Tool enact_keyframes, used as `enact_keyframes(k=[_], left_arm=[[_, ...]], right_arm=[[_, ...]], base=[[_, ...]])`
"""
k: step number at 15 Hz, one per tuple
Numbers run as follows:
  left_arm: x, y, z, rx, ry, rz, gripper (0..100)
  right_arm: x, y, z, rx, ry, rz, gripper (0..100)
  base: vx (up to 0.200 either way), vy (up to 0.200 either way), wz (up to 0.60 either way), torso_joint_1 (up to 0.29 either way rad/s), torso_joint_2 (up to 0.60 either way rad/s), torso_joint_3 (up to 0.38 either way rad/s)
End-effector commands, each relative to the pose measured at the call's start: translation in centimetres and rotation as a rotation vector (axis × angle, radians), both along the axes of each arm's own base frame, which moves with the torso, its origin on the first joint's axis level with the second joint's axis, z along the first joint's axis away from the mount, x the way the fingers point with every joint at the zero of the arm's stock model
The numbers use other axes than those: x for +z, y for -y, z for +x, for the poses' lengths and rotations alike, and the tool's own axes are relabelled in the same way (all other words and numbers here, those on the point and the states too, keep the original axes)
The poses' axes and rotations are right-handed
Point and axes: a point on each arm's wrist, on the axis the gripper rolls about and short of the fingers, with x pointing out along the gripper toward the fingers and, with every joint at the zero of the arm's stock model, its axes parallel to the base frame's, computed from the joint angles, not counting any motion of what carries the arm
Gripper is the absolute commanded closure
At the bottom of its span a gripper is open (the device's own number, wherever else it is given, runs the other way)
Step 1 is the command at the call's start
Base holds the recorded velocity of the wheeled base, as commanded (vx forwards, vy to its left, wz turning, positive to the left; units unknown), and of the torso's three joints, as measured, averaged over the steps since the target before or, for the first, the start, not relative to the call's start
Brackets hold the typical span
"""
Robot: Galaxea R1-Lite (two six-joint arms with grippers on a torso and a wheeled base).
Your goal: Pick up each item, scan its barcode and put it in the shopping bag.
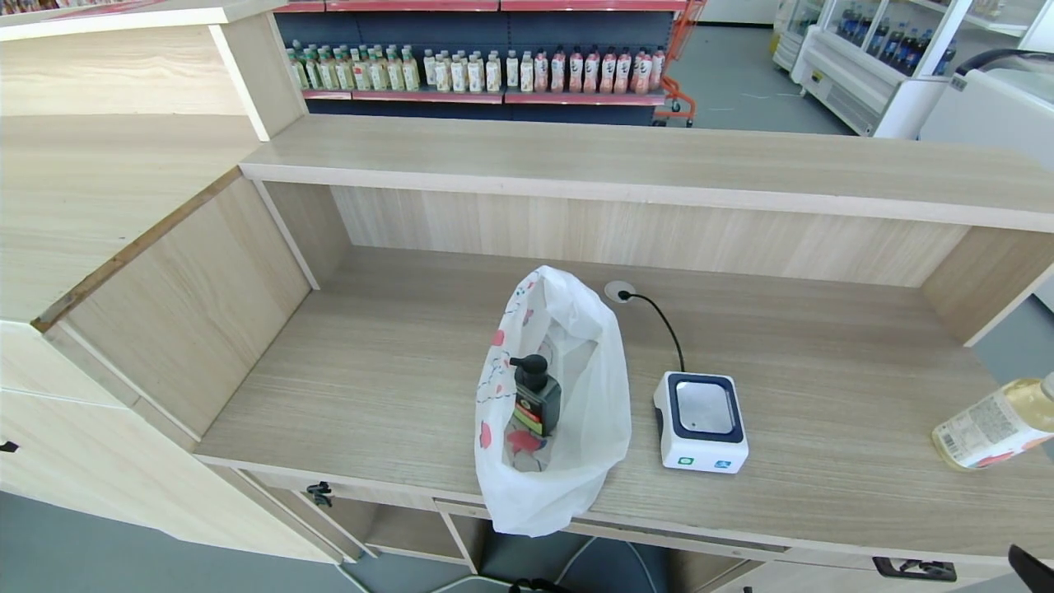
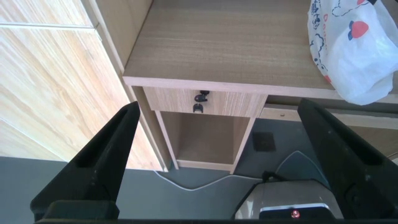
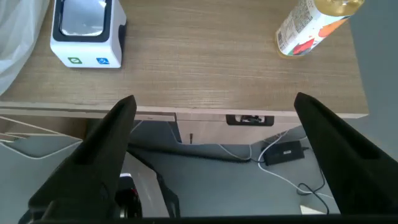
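Bag stands centre frame on the counter, a black pump bottle upright inside; the scanner sits just right of it, and a yellow bottle stands at the right edge. My left gripper and right gripper hang before the counter's front, jaws spread, empty.

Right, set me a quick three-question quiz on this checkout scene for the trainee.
1. True or false: the black pump bottle stands inside the bag.
2. Where is the yellow bottle? A. standing on the counter, to the robot's right of the scanner; B. in the bag; C. on the upper shelf.
3. Fill in: the left gripper and the right gripper both hold nothing, and their fingers are ___.
Key: 1 true; 2 A; 3 open.
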Motion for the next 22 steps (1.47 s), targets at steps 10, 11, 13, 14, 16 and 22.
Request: enact_keyframes(k=[10, 11, 13, 14, 16, 22], left_arm=[[0.00, 0.00, 0.00, 0.000, 0.000, -0.001, 0], [0.00, 0.00, 0.00, 0.001, 0.001, 0.000, 0], [0.00, 0.00, 0.00, 0.003, 0.001, 0.002, 0], [0.00, 0.00, 0.00, 0.000, 0.001, 0.003, 0], [0.00, 0.00, 0.00, 0.000, 0.001, 0.003, 0], [0.00, 0.00, 0.00, 0.001, 0.001, 0.003, 0]], right_arm=[[0.32, -0.03, -2.15, -0.004, 0.086, -0.003, 0], [0.32, -0.03, -2.15, -0.002, 0.086, -0.002, 0], [0.32, -0.03, -2.11, -0.002, 0.083, -0.003, 0], [0.27, -0.03, -2.10, -0.002, 0.081, -0.002, 0], [0.31, -0.02, -2.08, -0.004, 0.081, -0.003, 0], [0.31, -0.02, -2.06, -0.004, 0.080, -0.003, 0]], base=[[-0.060, 0.000, 0.00, 0.003, 0.00, 0.001], [-0.200, 0.000, 0.00, 0.002, 0.00, 0.002], [-0.200, 0.000, 0.00, -0.010, 0.00, 0.002], [-0.200, 0.000, 0.00, 0.002, 0.00, 0.007], [-0.200, -0.200, 0.00, -0.002, 0.00, 0.005], [0.000, -0.200, 0.00, 0.005, 0.00, 0.002]])
